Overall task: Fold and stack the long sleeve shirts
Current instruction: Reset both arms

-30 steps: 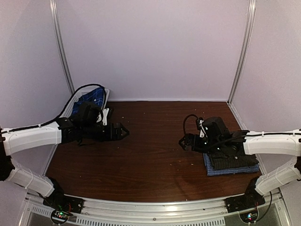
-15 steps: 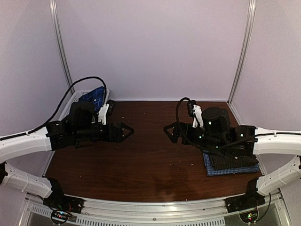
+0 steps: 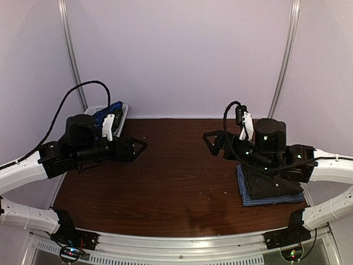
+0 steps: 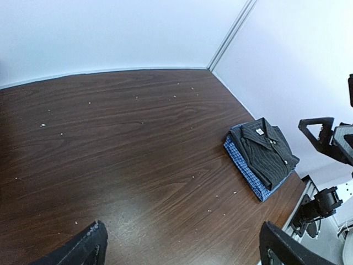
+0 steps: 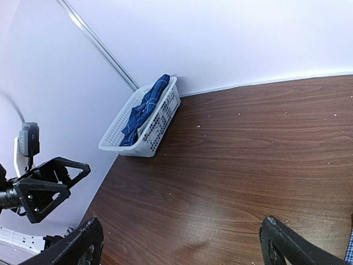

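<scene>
Above the dark wooden table [image 3: 176,182], the left gripper [image 3: 142,147] and right gripper [image 3: 208,139] have risen and drawn apart since half a second ago. Both gape wide, empty. The folded charcoal pinstriped shirt [image 4: 268,149] lies atop the blue-and-white check shirt [image 4: 246,169], near right; the navy plaid shirt [image 5: 144,107] sits in the white mesh basket [image 5: 160,130], far left.

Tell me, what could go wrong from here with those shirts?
The blue shirt lies crumpled in the basket. The open left gripper might snag the mesh and drag the basket along.
The right arm crosses above the folded dark shirt and checked shirt, so a low swing could ruffle that pile.
The pile also sits near the table edge, where a nudge might tip it off.
</scene>
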Controlling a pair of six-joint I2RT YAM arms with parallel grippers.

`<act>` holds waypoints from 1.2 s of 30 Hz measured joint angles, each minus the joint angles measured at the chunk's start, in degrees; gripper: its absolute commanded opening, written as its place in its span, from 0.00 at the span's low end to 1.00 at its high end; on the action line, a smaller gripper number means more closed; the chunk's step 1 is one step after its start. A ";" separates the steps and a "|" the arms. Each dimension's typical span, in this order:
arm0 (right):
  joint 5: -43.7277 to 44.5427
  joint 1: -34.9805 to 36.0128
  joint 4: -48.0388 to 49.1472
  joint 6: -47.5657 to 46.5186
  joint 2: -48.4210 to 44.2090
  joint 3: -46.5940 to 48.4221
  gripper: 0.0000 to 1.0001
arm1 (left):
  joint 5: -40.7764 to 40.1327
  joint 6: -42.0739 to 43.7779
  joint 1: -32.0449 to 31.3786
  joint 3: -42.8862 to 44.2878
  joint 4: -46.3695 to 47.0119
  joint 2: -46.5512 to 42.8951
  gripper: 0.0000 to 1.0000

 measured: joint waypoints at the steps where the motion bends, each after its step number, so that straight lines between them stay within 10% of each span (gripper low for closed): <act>1: 0.46 0.00 -0.44 -0.04 -0.20 0.28 1.00 | -0.59 0.33 0.00 0.22 -0.44 0.00 0.98; 36: 6.40 -0.35 -7.48 -0.22 -0.02 4.24 1.00 | -3.63 1.64 0.00 1.99 -3.23 0.59 0.98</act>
